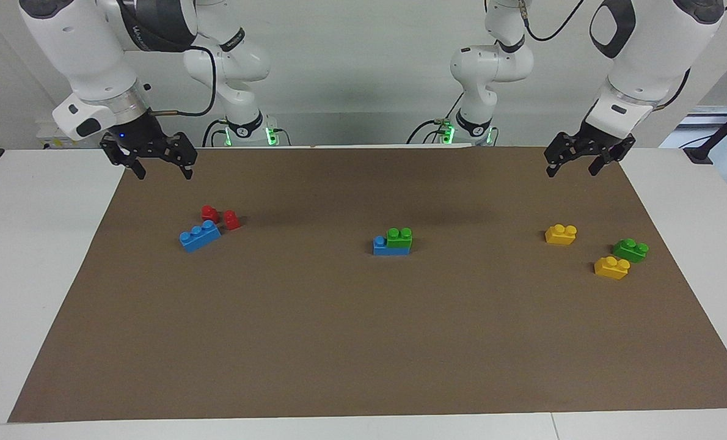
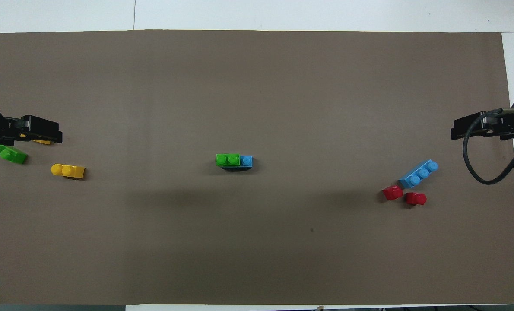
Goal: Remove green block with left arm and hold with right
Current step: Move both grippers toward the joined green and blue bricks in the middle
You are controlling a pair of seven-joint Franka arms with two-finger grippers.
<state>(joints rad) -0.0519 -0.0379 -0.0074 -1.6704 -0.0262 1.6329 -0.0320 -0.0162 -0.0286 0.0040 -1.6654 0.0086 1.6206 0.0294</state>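
The green block (image 1: 399, 238) sits stacked on a blue brick (image 1: 383, 246) at the middle of the brown mat (image 1: 363, 342) in the facing view, covering the part of that brick toward the left arm's end and leaving one blue stud bare. The left gripper (image 1: 573, 168) hangs over the middle of the mat's short edge at the left arm's end, fingers spread and empty; the right gripper (image 1: 164, 170) hangs over the middle of the short edge at the right arm's end, likewise spread and empty. Both arms wait. Toward the left arm's end from the stack lie a yellow brick (image 1: 561, 234), a second green brick (image 1: 630, 250) and another yellow one (image 1: 611, 267). Toward the right arm's end lie a loose blue brick (image 1: 200, 236) and two red pieces (image 1: 220, 216) just beside it.

In the overhead view the green block (image 2: 227, 160) again tops the blue brick (image 2: 246, 161) at mid-mat. The left gripper (image 2: 39, 129) partly covers a yellow brick; the right gripper (image 2: 477, 126) is over bare mat (image 2: 257, 77).
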